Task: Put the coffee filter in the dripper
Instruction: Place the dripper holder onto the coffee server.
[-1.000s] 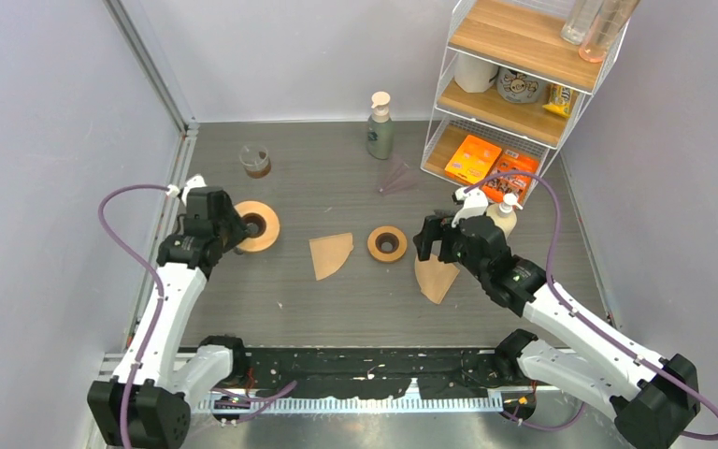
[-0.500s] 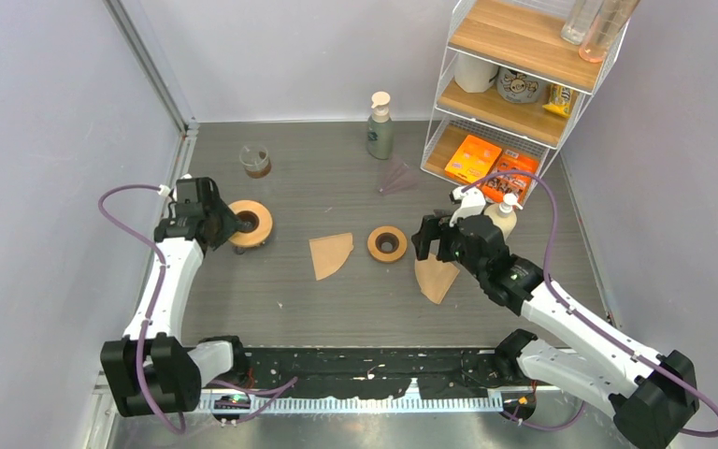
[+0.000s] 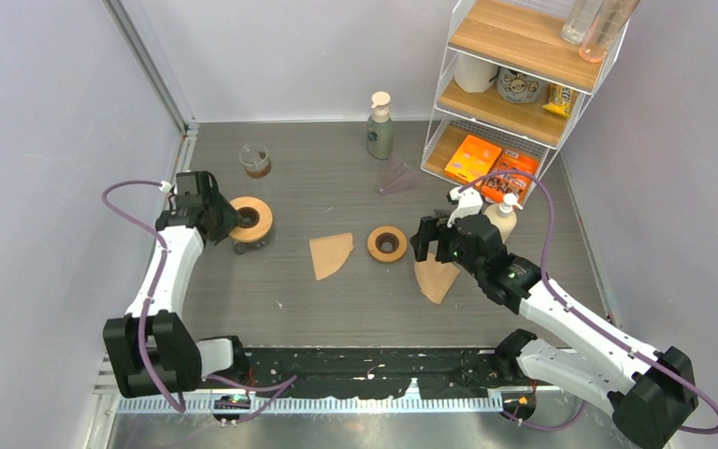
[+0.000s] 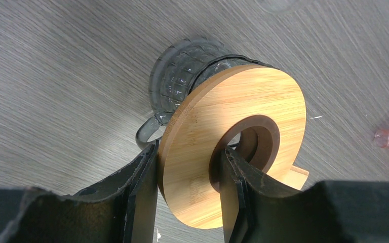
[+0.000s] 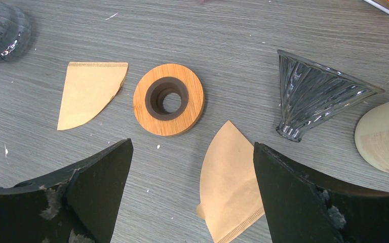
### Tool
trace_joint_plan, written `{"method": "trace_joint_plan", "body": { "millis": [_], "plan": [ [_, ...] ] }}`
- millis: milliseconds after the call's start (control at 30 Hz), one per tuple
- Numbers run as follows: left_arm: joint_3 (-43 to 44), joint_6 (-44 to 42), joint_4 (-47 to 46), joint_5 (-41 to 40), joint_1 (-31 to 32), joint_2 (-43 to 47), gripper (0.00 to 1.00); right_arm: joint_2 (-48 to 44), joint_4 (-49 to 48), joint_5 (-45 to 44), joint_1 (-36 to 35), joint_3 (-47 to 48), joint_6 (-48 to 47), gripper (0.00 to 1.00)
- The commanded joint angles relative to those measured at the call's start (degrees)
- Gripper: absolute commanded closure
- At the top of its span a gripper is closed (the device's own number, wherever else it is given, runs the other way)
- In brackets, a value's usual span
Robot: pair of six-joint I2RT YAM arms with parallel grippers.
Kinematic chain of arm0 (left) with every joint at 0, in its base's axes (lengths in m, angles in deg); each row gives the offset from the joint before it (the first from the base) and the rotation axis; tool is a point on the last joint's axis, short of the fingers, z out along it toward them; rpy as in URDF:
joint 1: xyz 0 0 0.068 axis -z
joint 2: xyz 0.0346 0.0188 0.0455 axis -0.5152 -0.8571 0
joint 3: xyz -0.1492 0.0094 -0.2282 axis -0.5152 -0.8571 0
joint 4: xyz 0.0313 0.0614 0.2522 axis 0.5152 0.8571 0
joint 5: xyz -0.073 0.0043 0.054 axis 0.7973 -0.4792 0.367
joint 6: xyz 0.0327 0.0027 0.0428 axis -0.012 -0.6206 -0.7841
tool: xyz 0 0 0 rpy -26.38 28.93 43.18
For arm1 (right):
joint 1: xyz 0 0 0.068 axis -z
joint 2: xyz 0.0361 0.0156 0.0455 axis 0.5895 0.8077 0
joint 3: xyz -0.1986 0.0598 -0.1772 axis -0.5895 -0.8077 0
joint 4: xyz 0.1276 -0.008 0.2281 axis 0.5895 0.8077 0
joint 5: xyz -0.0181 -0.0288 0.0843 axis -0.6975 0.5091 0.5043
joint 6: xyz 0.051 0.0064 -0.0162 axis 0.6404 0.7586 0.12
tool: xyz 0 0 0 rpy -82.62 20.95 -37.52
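Grey counter (image 3: 337,299): mid-left, left pincer (image 4: 188,158) clamps the bamboo dripper ring (image 4: 263,106); right pincer (image 5: 192,148) gapes wide over a paper coffee filter (image 5: 230,177).

A paper filter lies in the middle; beside my right gripper (image 5: 192,147) the glass cone (image 5: 314,93) and ring (image 5: 168,98) flank the other filter (image 5: 228,172); the shelf (image 3: 500,112) blocks the far right.

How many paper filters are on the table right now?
2. One filter lies left of the loose wooden ring; the second filter lies right of it. None appears hidden.
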Motion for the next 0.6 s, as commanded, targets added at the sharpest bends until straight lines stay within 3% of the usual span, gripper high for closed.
{"method": "trace_joint_plan", "body": {
  "millis": [0,300,567],
  "plan": [
    [2.92,0.43,-3.48,1.32,-0.57,-1.53,0.93,-0.11,-1.77,-0.29,0.04,1.53,-0.59,0.05],
    [2.6,0.01,-3.65,0.65,-0.75,-3.16,0.87,0.88,-0.26,-0.12,-0.02,2.6,-1.11,0.04],
    [2.62,-0.16,-2.71,-0.36,-0.71,-4.25,0.71,1.58,0.49,0.4,-0.01,3.24,-1.15,0.05]
  ]
}}
